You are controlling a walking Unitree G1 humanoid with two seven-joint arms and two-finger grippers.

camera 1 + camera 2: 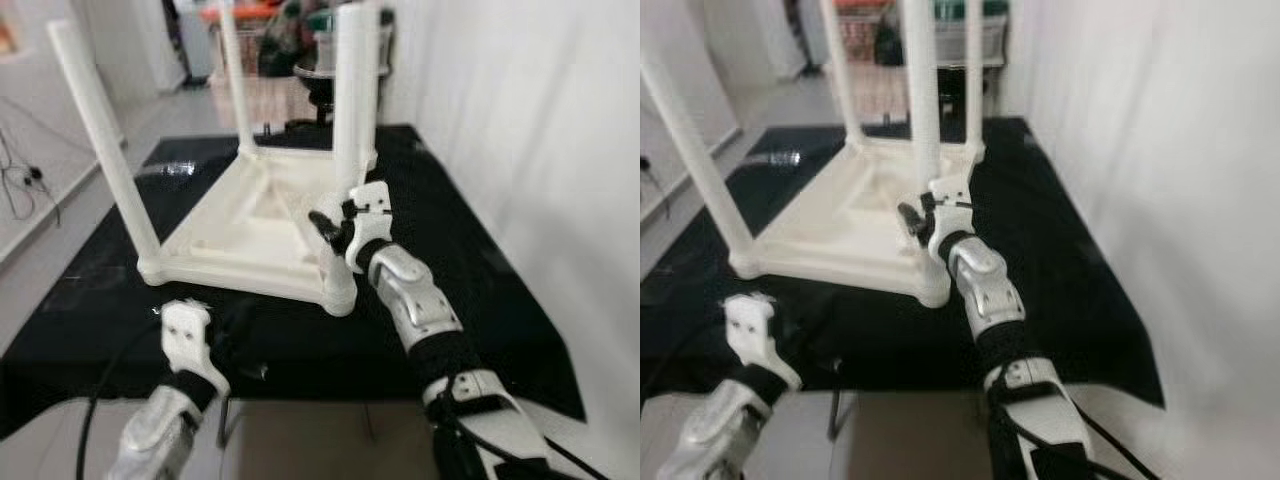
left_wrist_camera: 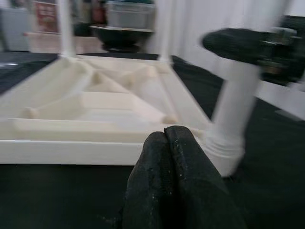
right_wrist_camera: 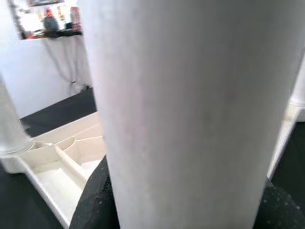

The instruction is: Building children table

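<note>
The table [image 1: 262, 215] lies upside down on the black mat [image 1: 470, 270], underside up, with all four legs standing in their corner sockets. Your right gripper [image 1: 338, 228] holds the near right leg [image 1: 352, 100] low on its shaft, just above the socket, its fingers clasped round it. Your left gripper [image 1: 236, 325] rests over the mat just in front of the table's near edge, fingers pressed together and holding nothing.

Judged from this, assembly is nearly complete: four legs are in place, and what probably remains is seating or tightening the leg you hold, then turning the table upright. Whether the leg is fully home cannot be told.

The head views give the whole layout: the four legs, the mat, the white wall on your right and clutter beyond the mat. The left wrist view adds the ribbed underside [image 2: 109, 95] and the base of the held leg at its corner collar [image 2: 224, 148]. The right wrist view shows the leg's shaft close against the fingers.
</note>
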